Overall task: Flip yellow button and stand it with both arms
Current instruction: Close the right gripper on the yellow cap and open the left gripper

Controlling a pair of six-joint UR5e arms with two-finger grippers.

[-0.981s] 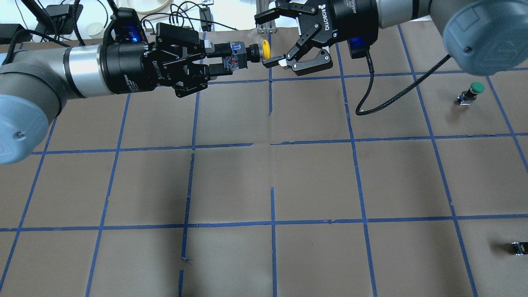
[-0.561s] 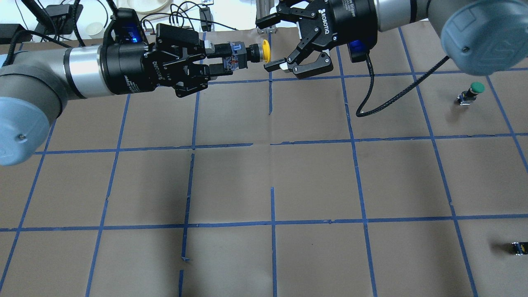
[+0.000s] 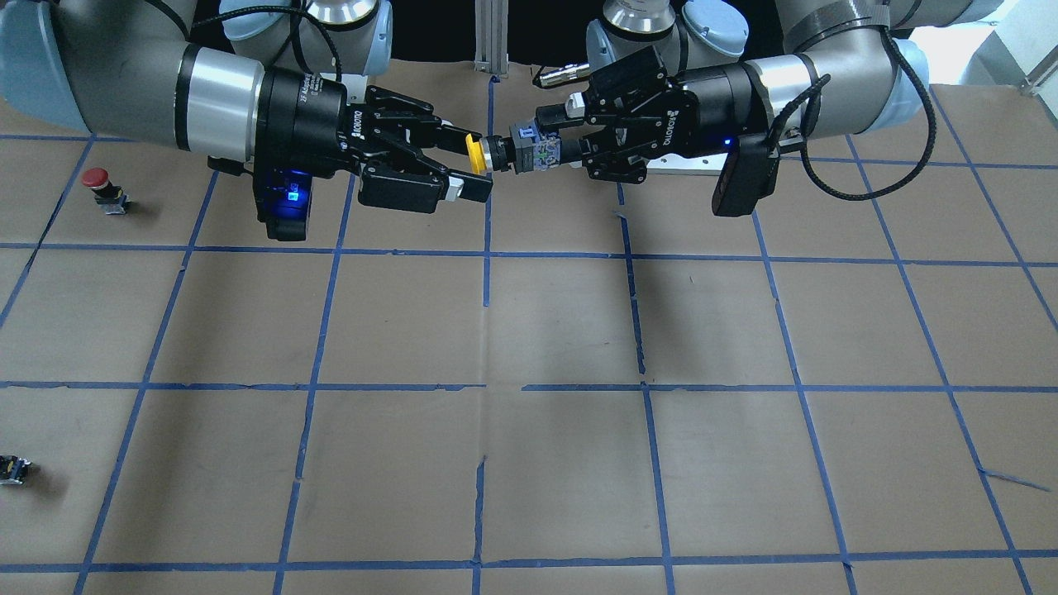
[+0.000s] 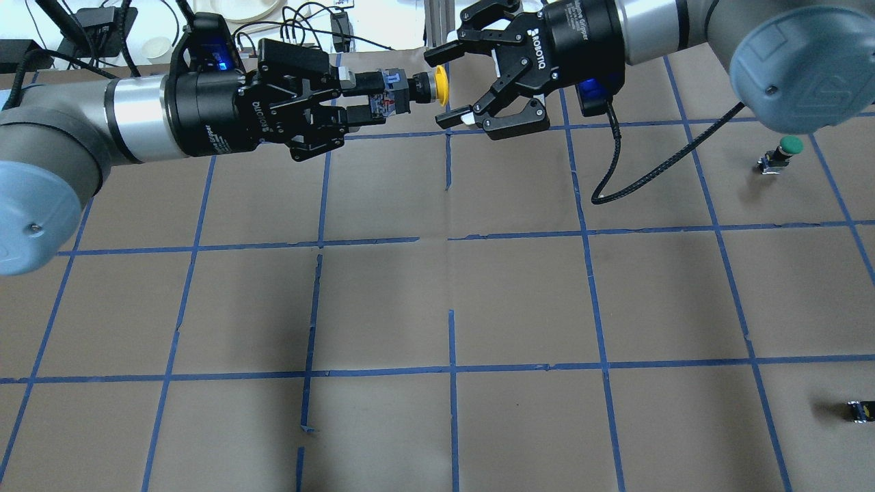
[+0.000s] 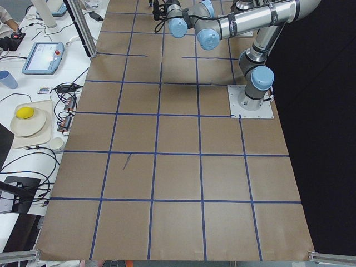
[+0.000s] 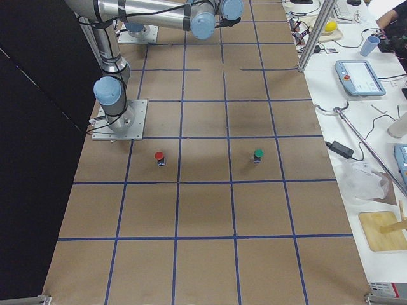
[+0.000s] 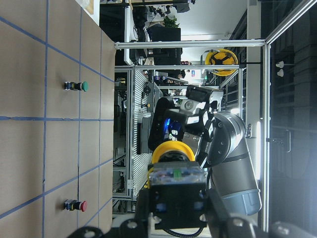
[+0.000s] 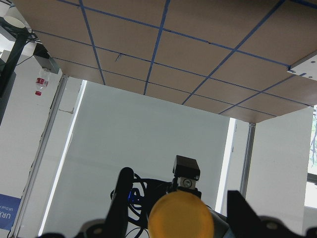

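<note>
The yellow button is held level in the air, its cap pointing at my right gripper. My left gripper is shut on its bluish-grey contact block. My right gripper is open, with one finger on each side of the yellow cap and a gap on both sides. In the front view the right gripper is on the left and the left gripper on the right. The cap shows in the left wrist view and the right wrist view.
A green-capped button stands at the right. A red-capped button stands near the robot's right side. Brown paper with blue tape lines covers the table.
My right gripper has moved down a little, and its open fingers are closing around the yellow cap. The left gripper and the button have not moved.
</note>
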